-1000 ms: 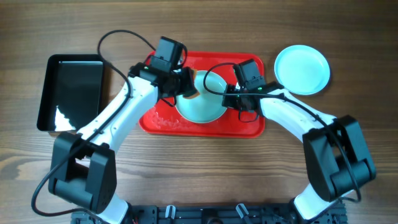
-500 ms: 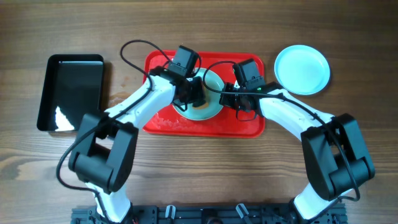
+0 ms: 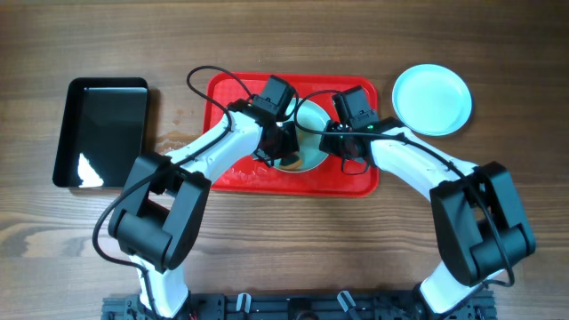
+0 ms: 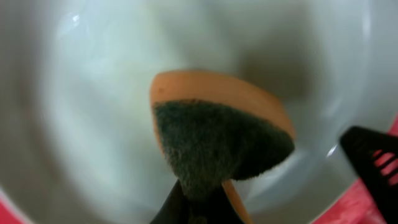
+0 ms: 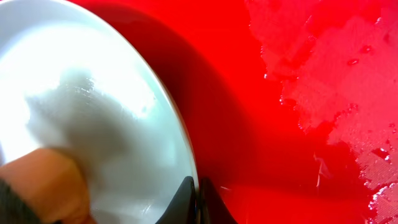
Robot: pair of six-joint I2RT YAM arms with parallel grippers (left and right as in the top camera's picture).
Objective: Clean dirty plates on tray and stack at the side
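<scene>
One pale-blue dirty plate (image 3: 311,124) stands tilted on the red tray (image 3: 224,98). My right gripper (image 3: 336,147) is shut on its right rim; in the right wrist view the jaws (image 5: 198,200) pinch the plate's edge (image 5: 93,106). My left gripper (image 3: 284,149) is shut on an orange sponge with a dark green scouring face (image 4: 217,143), pressed against the plate's whitish inside (image 4: 93,112). The sponge's orange corner (image 5: 43,180) also shows in the right wrist view. A second pale-blue plate (image 3: 432,100) lies flat on the table to the right of the tray.
A black rectangular tray (image 3: 102,132) sits at the far left of the wooden table. The red tray's floor (image 5: 311,81) is wet with patches of water. The right gripper's black finger (image 4: 376,165) shows at the plate's edge in the left wrist view.
My left arm has swung right and nearer across the tray, carrying the sponge from the plate's left rim onto its inside. The right gripper has held the plate's rim in place.
</scene>
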